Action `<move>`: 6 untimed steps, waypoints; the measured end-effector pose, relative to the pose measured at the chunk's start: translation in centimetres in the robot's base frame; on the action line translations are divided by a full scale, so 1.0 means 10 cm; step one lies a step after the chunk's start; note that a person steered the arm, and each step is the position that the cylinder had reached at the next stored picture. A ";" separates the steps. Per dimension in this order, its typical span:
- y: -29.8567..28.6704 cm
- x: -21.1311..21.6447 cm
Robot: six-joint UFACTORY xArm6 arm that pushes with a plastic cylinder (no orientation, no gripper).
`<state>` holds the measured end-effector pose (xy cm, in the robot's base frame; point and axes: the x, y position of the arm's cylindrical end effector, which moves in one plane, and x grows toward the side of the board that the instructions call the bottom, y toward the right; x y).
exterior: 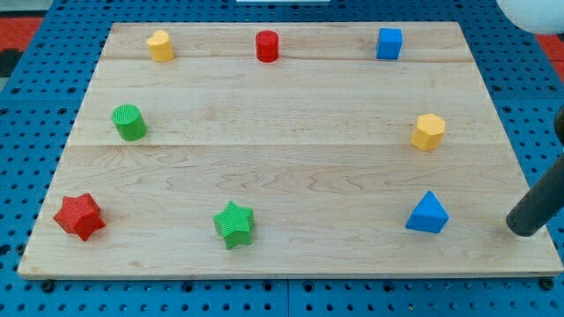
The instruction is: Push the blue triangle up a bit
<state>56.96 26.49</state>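
While the rod comes in from the view's right edge, my tip (522,231) sits on the wooden board (291,150) near its bottom-right corner, off to the view's right of the blue triangle (427,214) and a touch lower than its middle. A strip of bare wood shows between them, so they're near each other but not touching. No gripper on this rig, so nothing to call spread, pressed together or pinching; it's just a plain dark rod, leaning up and out of the shot toward the right.

Everything else I'll place off the blue triangle, since that's the block the task is about. It stands close to the board's bottom edge, toward the right side. Above it and almost in line sits a yellow hexagon-ish block (428,131), well apart from it. Further up, near the board's top edge and a little to the view's left, is a blue cube (389,43).

Going left from the triangle along the bottom, there's a green star (233,224) at roughly the same height, well apart, and past that a red star (79,217) way over by the bottom-left corner.

Up and far left of the triangle is a green cylinder (129,121). Along the top edge, left of the blue cube, stand a red cylinder (267,46) and then a yellow block (159,45) whose shape I can't quite make out. Under the board is a blue pegboard table (26,176).
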 end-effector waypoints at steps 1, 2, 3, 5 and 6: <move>0.00 0.00; 0.00 0.00; -0.01 0.00; -0.89 0.08; -1.17 -0.13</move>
